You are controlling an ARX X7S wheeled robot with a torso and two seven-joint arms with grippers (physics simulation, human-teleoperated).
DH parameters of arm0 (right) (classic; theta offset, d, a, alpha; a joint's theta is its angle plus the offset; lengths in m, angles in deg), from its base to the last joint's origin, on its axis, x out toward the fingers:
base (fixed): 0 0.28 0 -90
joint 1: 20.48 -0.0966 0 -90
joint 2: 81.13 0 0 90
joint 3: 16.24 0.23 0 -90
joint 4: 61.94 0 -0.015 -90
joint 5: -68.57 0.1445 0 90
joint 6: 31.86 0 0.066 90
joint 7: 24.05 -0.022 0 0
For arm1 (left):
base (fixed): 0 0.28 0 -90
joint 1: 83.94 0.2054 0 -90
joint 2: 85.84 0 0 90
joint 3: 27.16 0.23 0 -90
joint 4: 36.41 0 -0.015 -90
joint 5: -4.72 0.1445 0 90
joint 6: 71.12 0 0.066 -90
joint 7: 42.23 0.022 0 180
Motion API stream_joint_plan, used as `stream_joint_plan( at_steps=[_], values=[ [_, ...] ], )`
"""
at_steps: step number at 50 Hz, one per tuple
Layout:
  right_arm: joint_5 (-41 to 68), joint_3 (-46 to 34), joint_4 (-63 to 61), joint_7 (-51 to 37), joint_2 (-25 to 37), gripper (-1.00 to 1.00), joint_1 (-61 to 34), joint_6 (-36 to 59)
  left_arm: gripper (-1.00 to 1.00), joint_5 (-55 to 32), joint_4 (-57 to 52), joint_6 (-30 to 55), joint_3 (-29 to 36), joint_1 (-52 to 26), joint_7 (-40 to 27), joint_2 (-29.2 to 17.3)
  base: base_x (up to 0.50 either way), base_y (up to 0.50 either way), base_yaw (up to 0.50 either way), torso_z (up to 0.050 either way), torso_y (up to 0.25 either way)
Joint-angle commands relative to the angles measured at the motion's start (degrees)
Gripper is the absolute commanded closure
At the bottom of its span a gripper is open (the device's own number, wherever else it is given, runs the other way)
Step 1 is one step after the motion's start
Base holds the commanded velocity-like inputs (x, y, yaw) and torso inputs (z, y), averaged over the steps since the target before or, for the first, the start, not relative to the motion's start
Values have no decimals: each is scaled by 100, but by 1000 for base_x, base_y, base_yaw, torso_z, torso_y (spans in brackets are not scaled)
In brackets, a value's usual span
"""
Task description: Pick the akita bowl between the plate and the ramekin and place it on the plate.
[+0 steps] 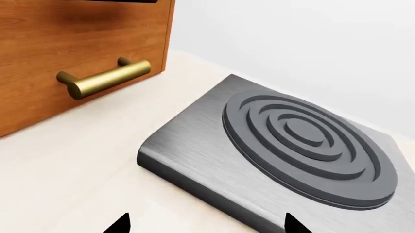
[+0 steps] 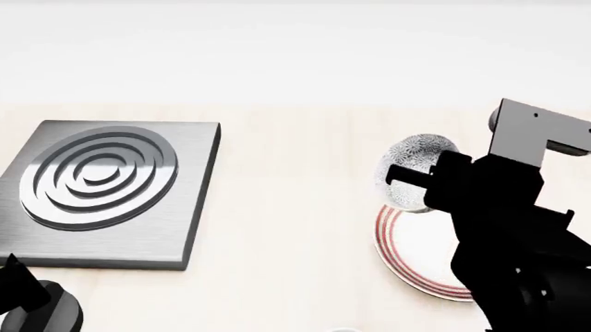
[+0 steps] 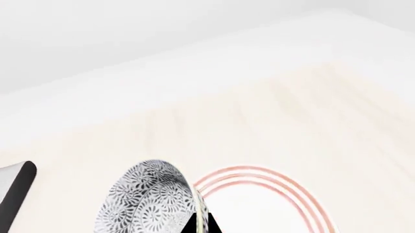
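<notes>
Head view only: pale bench; square brushed-metal burner plate with raised concentric rings at left; right arm black, filling the right side, with grey bracket at its far end; right end effector at the akita bowl, bowl tipped on edge, patterned outside facing the camera, raised over the far-left rim of the plate; plate white with red rings, largely hidden under the arm; dark part of left arm at near-left corner. Right wrist view only: close look at the same bowl, grey-and-white floral speckle, tilted steeply, pale rim edge beside a single dark fingertip at the frame edge; plate just behind the bowl with red rings plain; corner of the burner plate at one edge; white wall beyond the bench. Left wrist view only: wooden cabinet front with brass bar handle, seen nowhere else; burner plate close up; two dark fingertips of the left end effector set well apart at the frame edge, nothing between them, spread wide over bare bench. Right end effector closed on the bowl's rim, bowl carried clear of the bench. Ramekin not visible in any view.
</notes>
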Motion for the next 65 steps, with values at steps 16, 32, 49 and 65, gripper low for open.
stream_joint_plan(
  at_steps=[16,32,49,65],
  values=[
    [-232,329,2279,315,-210,100,-865,-1142,-100,-35,24,3,25,-18,-21,-16,0,0,0,0,0],
    [-410,664,3533,149,-411,100,-1179,-2391,-100,-59,-8,5,35,1,-45,-29,0,0,0,0,1],
    [-518,863,5308,444,-519,100,-1568,-3653,-100,-63,25,-34,60,-7,-35,-35,0,0,0,0,1],
    [-360,1286,5980,754,-527,100,-1629,-4265,-100,-92,-17,-23,70,14,-57,-52,0,0,0,0,0]
  ],
)
